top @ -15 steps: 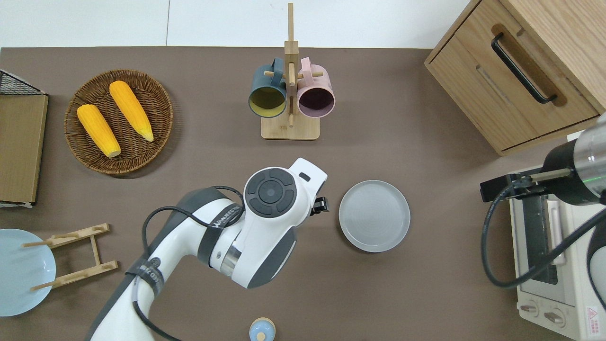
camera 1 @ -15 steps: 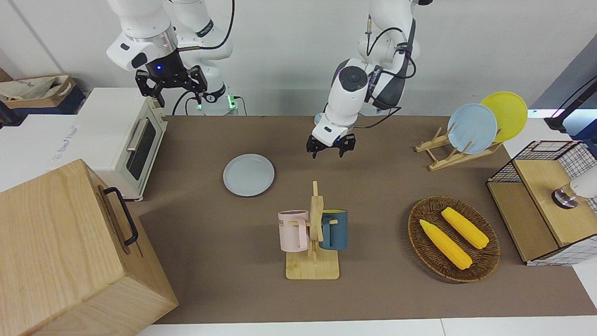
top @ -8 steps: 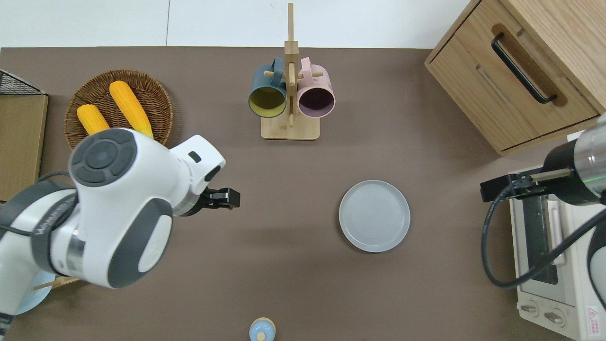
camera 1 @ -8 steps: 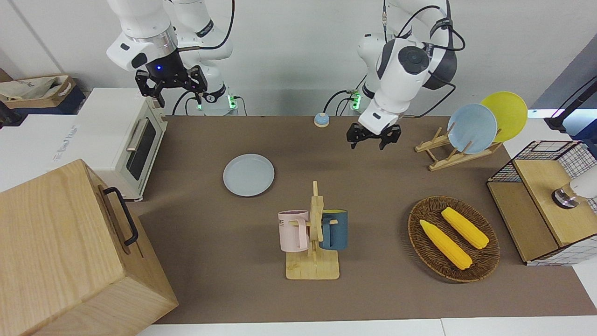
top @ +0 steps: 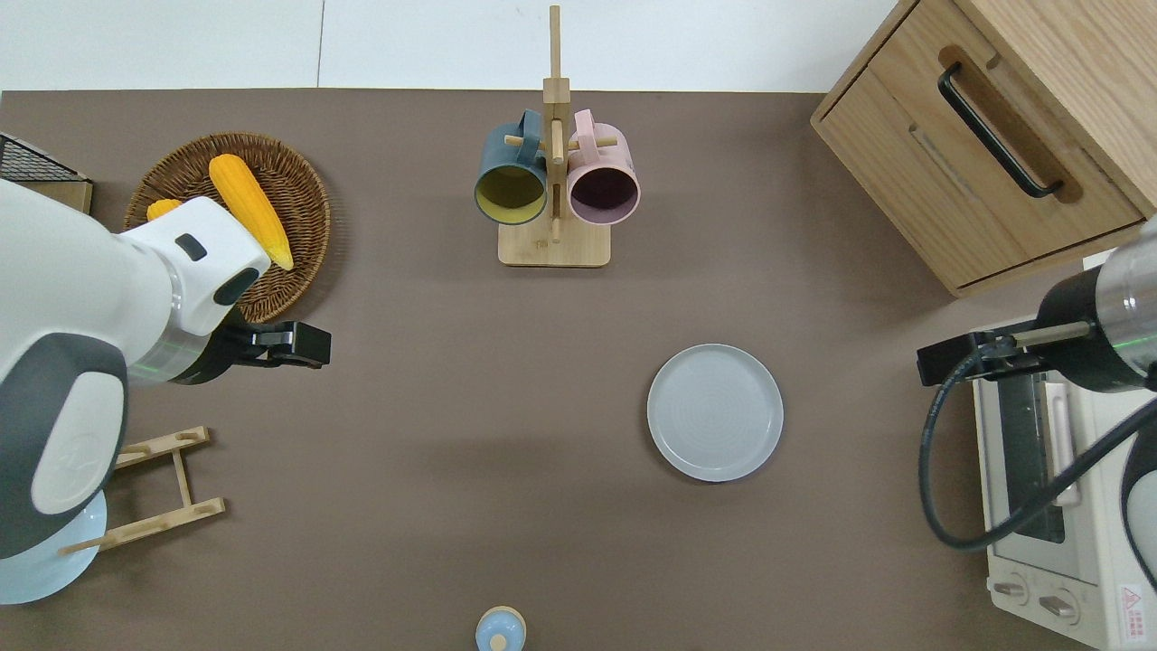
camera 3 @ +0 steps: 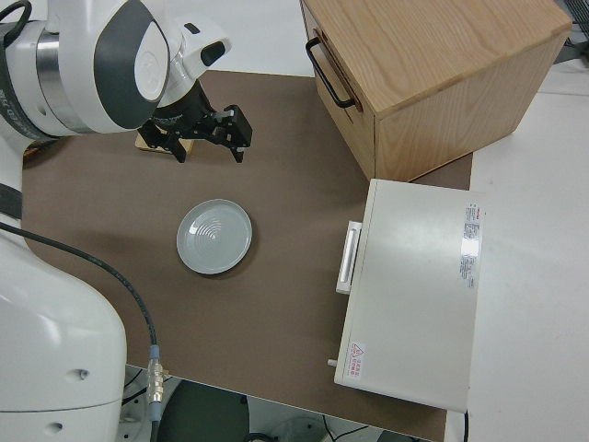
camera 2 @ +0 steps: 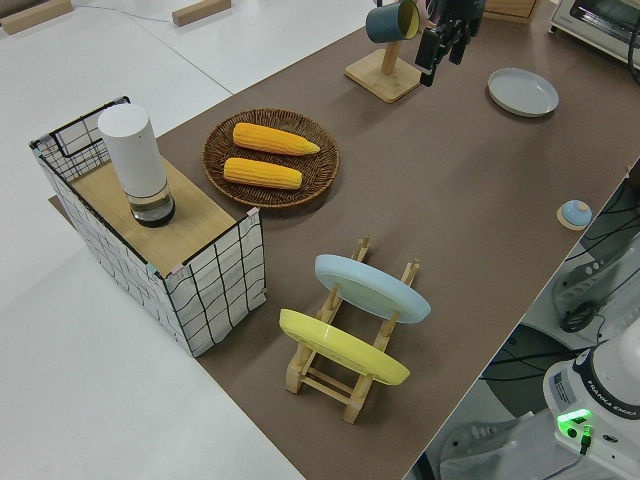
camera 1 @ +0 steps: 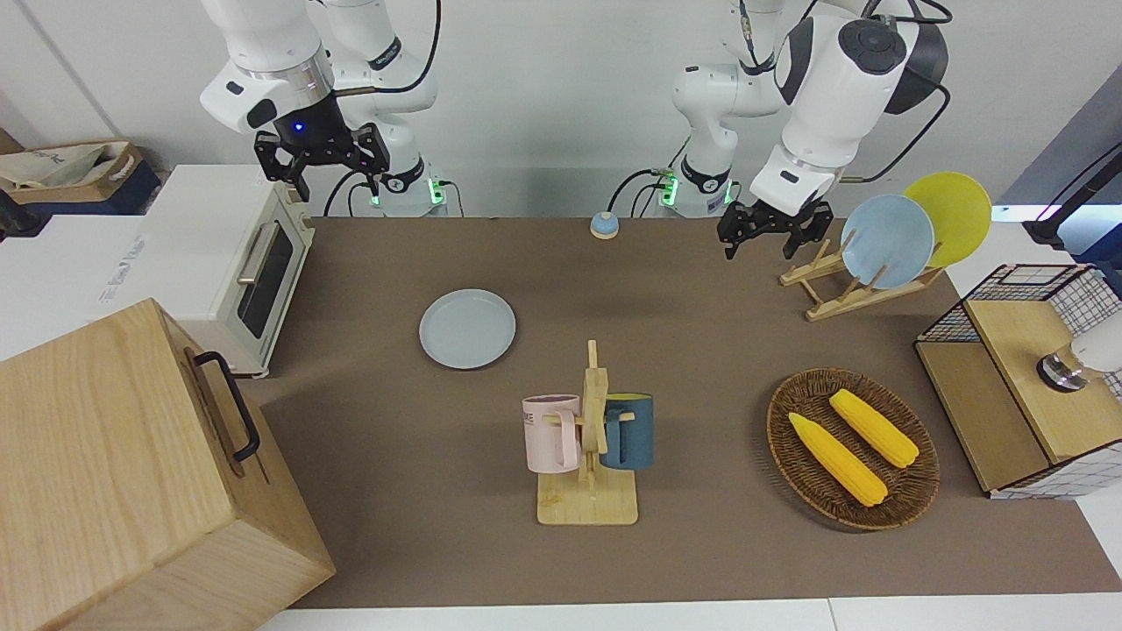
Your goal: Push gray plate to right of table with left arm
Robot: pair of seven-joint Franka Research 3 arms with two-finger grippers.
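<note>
We see a long brown surface [camera 1: 701, 543] with two white robot arms at one long edge. The gray plate [camera 1: 467, 329] lies flat on the surface, toward the right arm's end, roughly midway between the long edges and near a white toaster oven [camera 1: 232, 263] at that end. Nothing touches the plate.

The left arm [camera 1: 824, 96] is raised, and its hand [camera 1: 775, 230] hangs in the air over bare surface toward the left arm's end, well apart from the plate. Seen from overhead, it is between a wicker basket of two corn cobs [top: 230, 231] and a wooden plate rack [top: 149, 488]. Its two fingers stand apart and hold nothing.

The right arm is parked; its hand [camera 1: 322, 156] also shows spread, empty fingers.

A wooden mug stand [camera 1: 589, 456] with a pink and a blue mug sits near the long edge farther from the robots. A wooden cabinet [camera 1: 131, 473] fills the corner next to the oven.
</note>
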